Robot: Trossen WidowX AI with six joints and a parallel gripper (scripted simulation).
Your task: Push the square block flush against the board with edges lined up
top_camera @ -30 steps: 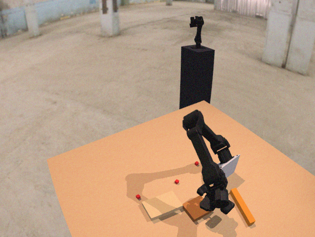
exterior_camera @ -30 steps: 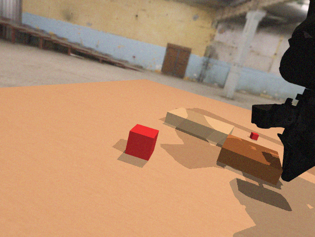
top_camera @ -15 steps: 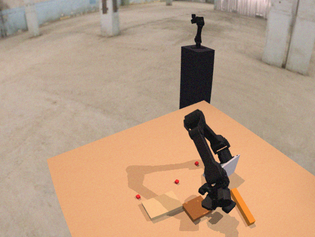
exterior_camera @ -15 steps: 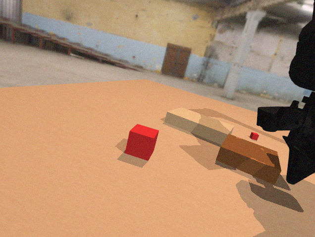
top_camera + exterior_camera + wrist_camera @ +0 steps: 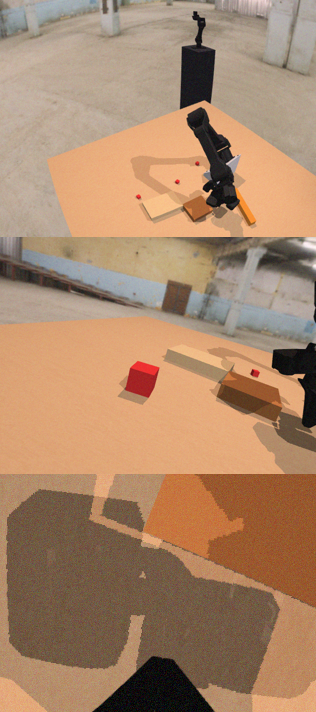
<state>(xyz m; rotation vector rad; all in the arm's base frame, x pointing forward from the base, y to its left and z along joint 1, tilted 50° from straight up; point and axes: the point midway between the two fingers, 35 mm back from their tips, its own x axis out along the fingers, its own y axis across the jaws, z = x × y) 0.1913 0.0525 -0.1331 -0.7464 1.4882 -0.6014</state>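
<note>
Your pincer (image 5: 222,203) (image 5: 308,424) (image 5: 159,668) is closed on nothing, beside the brown block (image 5: 196,207) (image 5: 253,385) (image 5: 275,529). The block sits at the board's (image 5: 161,206) (image 5: 197,355) near end, with the board toward the surface's (image 5: 89,173) (image 5: 76,435) (image 5: 17,701) left edge in the top view. Contact looks corner-only, though the view is poor; nudge low and gently, squaring faces and lining up one edge before you withdraw.

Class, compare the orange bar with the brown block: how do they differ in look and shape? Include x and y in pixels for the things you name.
The bar (image 5: 245,207) is bright orange; the block (image 5: 197,207) (image 5: 251,387) (image 5: 270,534) is brown.
The bar is long and narrow; the block is squarish and broader.
Both are flat-sided and lie on the table (image 5: 102,157) (image 5: 76,351).
</note>
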